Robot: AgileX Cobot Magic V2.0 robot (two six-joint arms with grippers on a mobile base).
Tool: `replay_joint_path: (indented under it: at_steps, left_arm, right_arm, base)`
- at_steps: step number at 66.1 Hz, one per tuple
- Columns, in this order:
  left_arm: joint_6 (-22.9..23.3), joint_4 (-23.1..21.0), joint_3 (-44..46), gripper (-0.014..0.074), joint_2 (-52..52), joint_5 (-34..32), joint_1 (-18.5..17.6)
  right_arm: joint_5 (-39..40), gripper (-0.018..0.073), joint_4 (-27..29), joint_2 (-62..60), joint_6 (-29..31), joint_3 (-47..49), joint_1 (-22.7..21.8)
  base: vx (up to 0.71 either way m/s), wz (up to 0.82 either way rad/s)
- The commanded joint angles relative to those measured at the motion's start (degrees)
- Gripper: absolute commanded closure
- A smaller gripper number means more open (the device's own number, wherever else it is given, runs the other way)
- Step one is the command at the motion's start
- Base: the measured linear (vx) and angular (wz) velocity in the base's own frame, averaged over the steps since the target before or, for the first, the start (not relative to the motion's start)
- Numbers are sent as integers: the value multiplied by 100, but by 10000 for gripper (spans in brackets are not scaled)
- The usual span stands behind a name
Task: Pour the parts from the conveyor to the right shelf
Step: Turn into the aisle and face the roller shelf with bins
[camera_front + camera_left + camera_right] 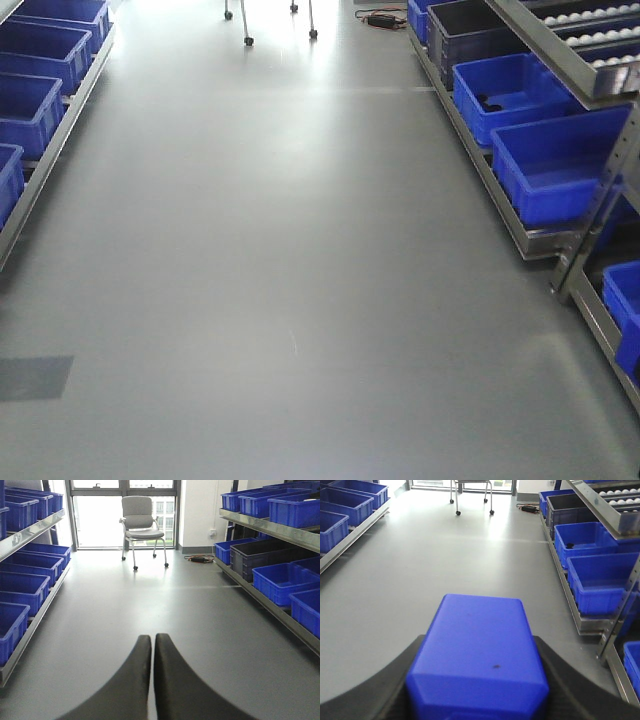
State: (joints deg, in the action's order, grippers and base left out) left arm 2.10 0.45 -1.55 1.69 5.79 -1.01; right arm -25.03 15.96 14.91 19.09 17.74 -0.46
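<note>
The right hand (479, 682) is pinching a blue block (479, 635). Its dark fingers (555, 680) press against either side, and the block's smooth top, marked with one tiny dark speck, fills the lower part of the right wrist view. The block is held over the grey floor (280, 250) of the aisle, to the left of the right shelf (581, 622).

The left hand (152, 680) carries nothing, and its two black fingers (127, 685) are pressed together with only a thin seam between them.

Open blue bins (555, 165) sit in a row on the right shelf's low ledge, with a dark grey bin (570, 507) further along. Above them slopes a roller track (590, 40) with white rollers. More blue bins (22, 587) line the shelving on the left. At the far end, a grey office chair (139, 517) on castors stands before a bright window (95, 520).
</note>
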Motion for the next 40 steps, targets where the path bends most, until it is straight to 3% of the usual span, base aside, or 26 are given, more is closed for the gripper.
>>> replay_joint_path:
  at_steps: [1,21,40]
  left_arm:
    - [49,-45,112,602,93,-452,-42]
    - [49,-45,112,602,93,-452,-42]
    - [49,-45,112,602,93,-452,-42]
  right_arm:
    - [441,564,31,45,1,163,-29]
    - [441,564,31,45,1,163,-29]
    - [441,564,31,45,1,163,-29]
  base:
    - [58,4]
    - [53,17]
    - [43,63]
